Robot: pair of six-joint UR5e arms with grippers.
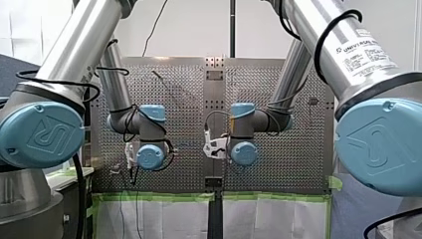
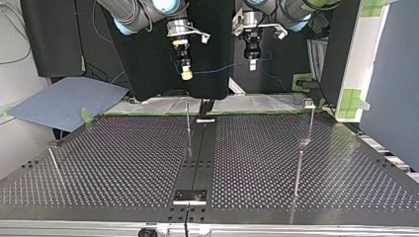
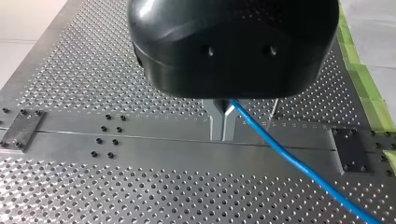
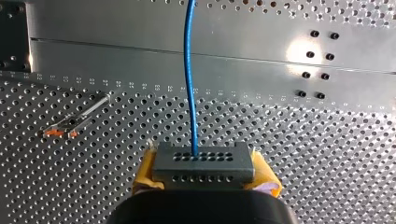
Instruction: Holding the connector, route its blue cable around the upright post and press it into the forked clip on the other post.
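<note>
A grey connector (image 4: 203, 163) with rows of small holes sits between the yellow pads (image 4: 145, 173) of my right gripper (image 4: 204, 169), which is shut on it. The blue cable (image 4: 188, 70) leaves the connector and runs straight ahead over the table. In the top view my right gripper (image 2: 186, 74) hangs high behind the table. The cable (image 2: 222, 67) spans from it to my left gripper (image 2: 252, 64). The left gripper's metal fingers (image 3: 215, 122) are shut on the blue cable (image 3: 299, 165), which trails away beside them. A thin post (image 4: 77, 119) with orange marks stands on the table, well to the left of the connector.
Several slim upright posts stand on the perforated table (image 2: 123, 163): one near the middle back (image 2: 188, 123), one at the top view's back right with a small head (image 2: 309, 104), one nearer (image 2: 298, 173), one at the left (image 2: 53, 160). A dark centre strip (image 2: 200, 153) divides the table.
</note>
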